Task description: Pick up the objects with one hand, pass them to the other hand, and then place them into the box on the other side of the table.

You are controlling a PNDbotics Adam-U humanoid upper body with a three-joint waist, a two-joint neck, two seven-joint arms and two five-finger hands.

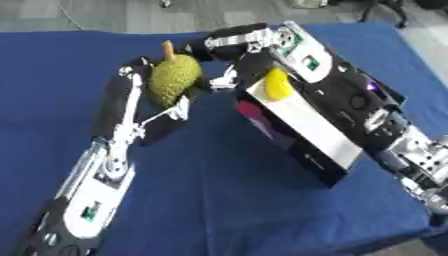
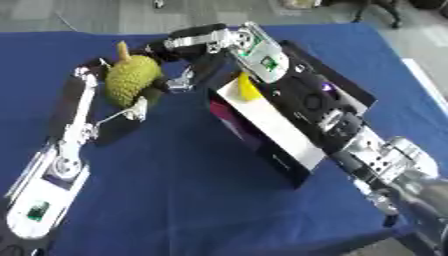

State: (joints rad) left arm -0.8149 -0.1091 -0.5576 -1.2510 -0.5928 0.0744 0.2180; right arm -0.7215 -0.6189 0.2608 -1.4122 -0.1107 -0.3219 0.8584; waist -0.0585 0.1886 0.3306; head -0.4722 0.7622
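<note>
My left robot hand (image 1: 162, 87), in the upper left of the frame, has its fingers curled round the green spiky durian-like fruit (image 1: 175, 77), holding it above the blue surface (image 1: 227, 200). My right robot hand (image 1: 219, 50) reaches across the top centre to the fruit's right side; whether its fingers are closed I cannot tell. Below my right arm, centre right, sits the box (image 1: 302, 127), with a yellow piece (image 1: 278, 85) already at its upper end. I judge this the handover step: next my right robot hand must take the fruit, my left must release, then carry it to the box.
</note>
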